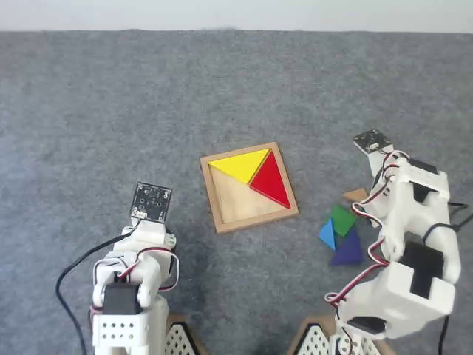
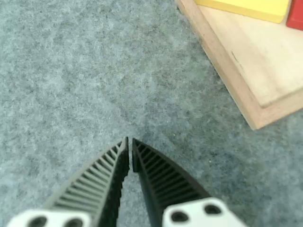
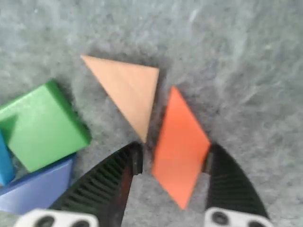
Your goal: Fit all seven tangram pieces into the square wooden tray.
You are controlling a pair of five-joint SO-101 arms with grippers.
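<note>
Grey felt [image 1: 111, 111] covers the whole table, and the square wooden tray [image 1: 210, 194] sits slightly turned at mid-table, between my two arms. Two pieces lie in it. A yellow triangle [image 1: 240, 166] runs along the far side and a red triangle [image 1: 272, 181] along the right side, meeting edge to edge, with bare wood across the near-left half.

My left gripper [image 2: 130, 142] is closed, its ribbed fingers pressed together with nothing between them. It hangs over felt near the tray's near-left corner.

The loose pieces lie to the right of the tray. A blue piece [image 1: 327, 234], a green square [image 1: 342, 219] and a purple triangle [image 1: 347, 250] are bunched together and touching. A tan triangle [image 3: 128, 85] lies just beside them on the far side.

My right gripper [image 3: 174, 153] is partly open, one finger on each side of an orange parallelogram [image 3: 180, 142] that lies flat on the felt just beside the tan triangle. I cannot tell whether the fingers touch it.
</note>
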